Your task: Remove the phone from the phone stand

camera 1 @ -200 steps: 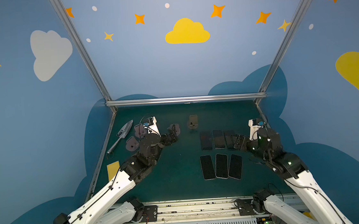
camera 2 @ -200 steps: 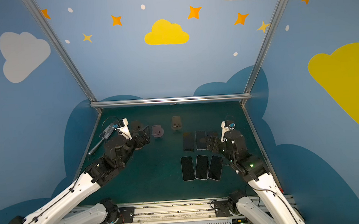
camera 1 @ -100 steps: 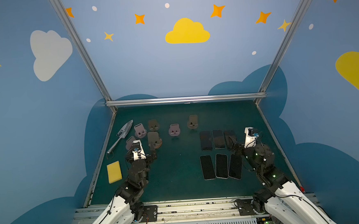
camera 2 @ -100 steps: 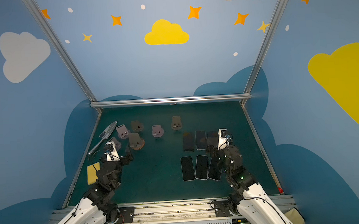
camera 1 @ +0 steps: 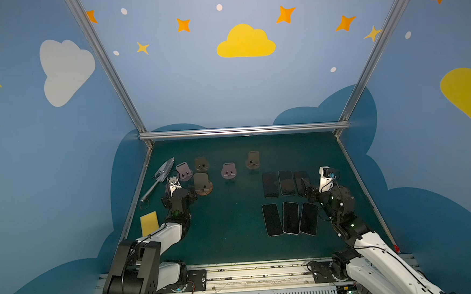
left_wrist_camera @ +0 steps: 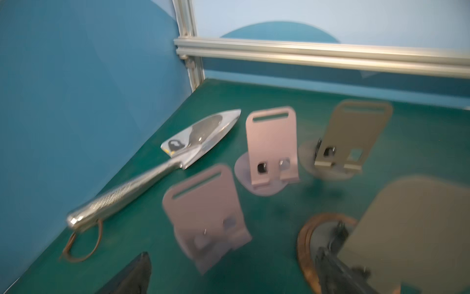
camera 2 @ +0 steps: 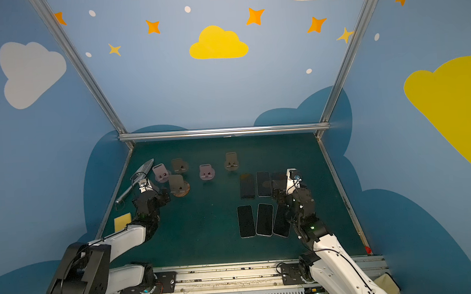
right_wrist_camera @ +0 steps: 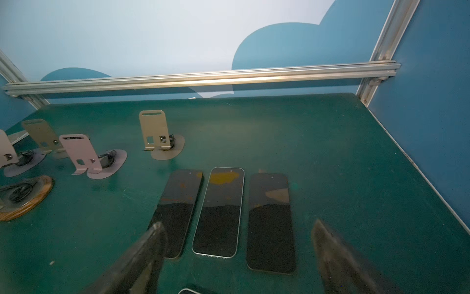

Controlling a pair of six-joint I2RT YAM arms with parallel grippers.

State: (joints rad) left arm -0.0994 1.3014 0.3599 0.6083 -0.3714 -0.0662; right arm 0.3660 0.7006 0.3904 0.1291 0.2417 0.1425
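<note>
The table mat [camera 1: 228, 237] is dark green. Toward three o'clock lie glossy black phones [camera 1: 290, 218]. Toward ten o'clock stand pale pink stands [camera 1: 228, 170] and tan stands [camera 1: 253, 159], one on a brown wood-grain base [right_wrist_camera: 38, 196]. The trowel [camera 1: 164, 168] is shiny silver and the sponge [camera 1: 149, 223] yellow. The blue walls [camera 1: 225, 98] bear yellow and white clouds and orange stars.

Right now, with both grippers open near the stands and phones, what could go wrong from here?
1. The left gripper points at a pink stand, one finger beside the wood-based stand; a sweep could topple either.
2. The right gripper hangs over the back-row phones; dropping could scratch or shove one.
3. Every stand looks empty, so another grasp may be pointless.
</note>
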